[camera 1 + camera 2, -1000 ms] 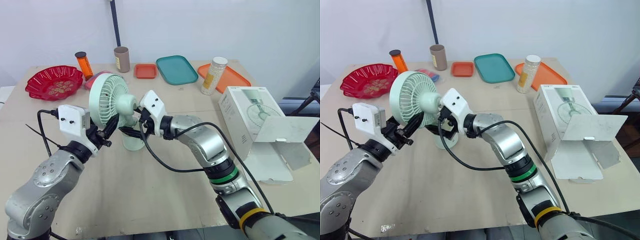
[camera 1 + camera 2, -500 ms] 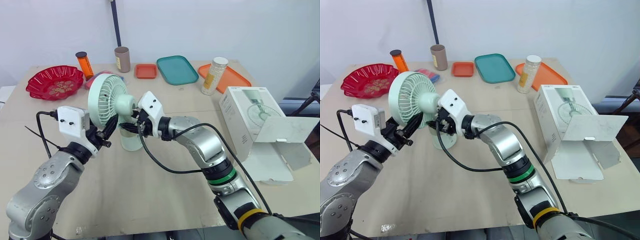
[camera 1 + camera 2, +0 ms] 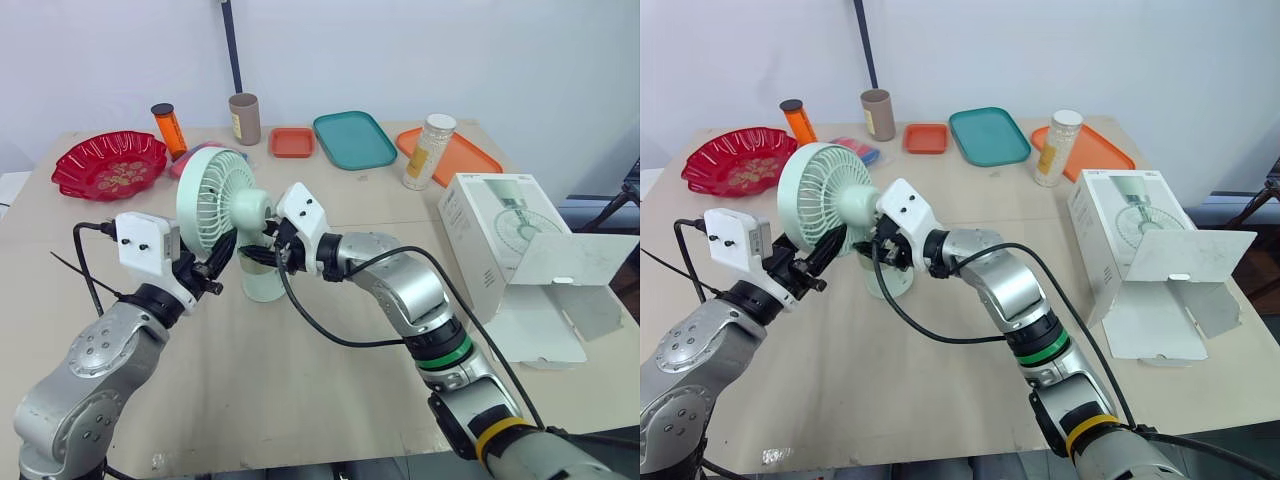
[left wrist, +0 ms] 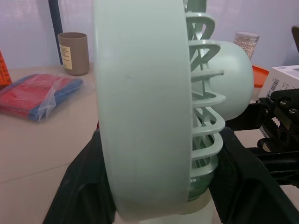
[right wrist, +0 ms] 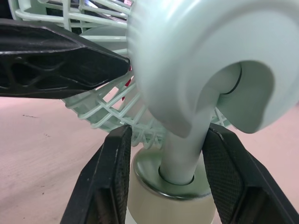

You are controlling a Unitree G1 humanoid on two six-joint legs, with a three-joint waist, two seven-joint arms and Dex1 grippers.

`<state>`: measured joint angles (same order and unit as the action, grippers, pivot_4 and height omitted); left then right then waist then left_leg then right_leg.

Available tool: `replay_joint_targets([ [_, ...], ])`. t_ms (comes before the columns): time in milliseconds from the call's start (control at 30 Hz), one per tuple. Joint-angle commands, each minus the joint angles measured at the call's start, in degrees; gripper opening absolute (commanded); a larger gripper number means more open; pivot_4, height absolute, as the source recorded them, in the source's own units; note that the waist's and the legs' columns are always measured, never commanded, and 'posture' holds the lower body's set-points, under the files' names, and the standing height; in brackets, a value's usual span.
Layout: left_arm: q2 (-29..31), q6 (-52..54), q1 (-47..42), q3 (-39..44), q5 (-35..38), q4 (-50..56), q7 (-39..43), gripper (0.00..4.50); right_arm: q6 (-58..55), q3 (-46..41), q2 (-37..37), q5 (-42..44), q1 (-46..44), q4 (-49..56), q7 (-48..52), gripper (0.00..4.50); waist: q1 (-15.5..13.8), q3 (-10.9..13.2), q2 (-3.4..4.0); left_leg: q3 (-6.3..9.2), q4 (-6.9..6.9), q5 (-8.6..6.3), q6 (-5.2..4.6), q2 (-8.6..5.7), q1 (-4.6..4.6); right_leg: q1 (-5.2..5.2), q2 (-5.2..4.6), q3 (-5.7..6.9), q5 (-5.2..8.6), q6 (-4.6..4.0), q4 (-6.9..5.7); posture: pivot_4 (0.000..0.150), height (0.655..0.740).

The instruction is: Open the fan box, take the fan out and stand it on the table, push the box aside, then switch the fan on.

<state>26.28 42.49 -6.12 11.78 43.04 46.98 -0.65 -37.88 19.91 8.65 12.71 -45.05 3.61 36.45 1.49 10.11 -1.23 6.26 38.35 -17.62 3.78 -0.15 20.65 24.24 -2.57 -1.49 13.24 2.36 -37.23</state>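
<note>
In the eye views your right hand [image 3: 255, 258] has crept up to the fan [image 3: 228, 200], upright on the desk [image 3: 300, 400] with the box [image 3: 490, 240] aside, so only the switch remains; the left wrist view shows your left hand [image 4: 163, 179] clamping its head, the right wrist view the right fingers [image 5: 103, 186] closed around its stem [image 5: 180, 154].

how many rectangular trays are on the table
3, along the far edge: a small red-orange tray, a teal tray beside it, and an orange tray by the jar. None seem hidden.
</note>
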Motion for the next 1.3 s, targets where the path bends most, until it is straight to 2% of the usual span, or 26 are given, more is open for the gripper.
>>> replay_joint_targets([
  [33,0.40,-1.60,-1.24,1.94,0.02,3.16,0.21,3.97,1.20,-0.59,-0.52,0.01,-1.00,0.64,0.55,2.11,0.00,-0.01,0.01,0.00,0.00,0.00,0.00,0.00,0.00,0.00,0.00,0.00,0.00,0.00,0.00,0.150,0.7400],
  [100,0.48,-1.24,-1.25,2.60,0.59,3.45,0.19,4.38,1.39,-0.60,-0.56,-0.06,-1.01,0.58,0.74,2.11,0.00,-0.02,0.02,0.00,0.00,0.00,0.00,0.00,-0.01,0.00,0.00,0.00,0.00,0.00,-0.01,0.150,0.7400],
  [333,2.38,-0.44,-0.41,7.04,3.95,4.12,0.90,4.38,1.76,-0.43,-0.77,-0.31,-0.84,0.55,1.02,2.11,0.04,-0.02,0.02,0.00,0.00,0.00,0.00,0.01,-0.02,0.00,0.01,0.00,-0.01,-0.01,-0.02,0.150,0.7400],
  [533,7.49,-0.42,1.26,18.13,11.84,1.81,2.84,4.38,1.83,-0.48,-0.78,-0.41,-0.68,0.53,1.22,2.11,0.10,-0.02,0.01,0.00,0.00,0.00,0.00,0.01,-0.02,0.01,0.01,0.00,-0.01,-0.01,-0.03,0.150,0.7400],
  [633,9.98,-0.61,0.24,24.17,18.28,-1.42,1.70,4.38,2.00,-0.47,-0.76,-0.47,-0.69,0.46,1.49,2.11,0.10,-0.02,0.01,0.00,0.00,0.00,0.00,0.01,-0.02,0.01,0.00,0.01,-0.01,-0.01,-0.02,0.150,0.7400],
  [767,12.91,-0.71,-0.45,27.73,21.87,-4.56,0.51,4.38,2.16,-0.43,-0.85,-0.48,-0.62,0.40,1.71,2.11,0.13,-0.02,0.01,0.01,0.00,-0.01,-0.02,0.01,-0.03,0.00,0.01,0.02,-0.01,-0.01,-0.02,0.150,0.7400],
  [967,14.68,-1.18,0.34,27.46,23.75,-4.43,0.25,4.38,2.29,-0.38,-0.92,-0.62,-0.38,0.53,1.93,2.11,0.51,-0.02,0.01,0.02,-0.01,0.01,0.02,0.01,-0.03,0.00,0.01,0.02,-0.01,-0.02,-0.02,0.150,0.7400],
  [1300,15.23,-3.26,7.35,27.37,17.73,-5.89,5.88,4.38,2.10,-0.59,-0.81,0.41,0.21,1.98,3.32,2.11,1.08,-0.02,0.02,0.03,-0.06,0.01,0.02,0.03,-0.04,0.02,0.04,0.02,-0.02,-0.04,-0.03,0.150,0.7400],
])
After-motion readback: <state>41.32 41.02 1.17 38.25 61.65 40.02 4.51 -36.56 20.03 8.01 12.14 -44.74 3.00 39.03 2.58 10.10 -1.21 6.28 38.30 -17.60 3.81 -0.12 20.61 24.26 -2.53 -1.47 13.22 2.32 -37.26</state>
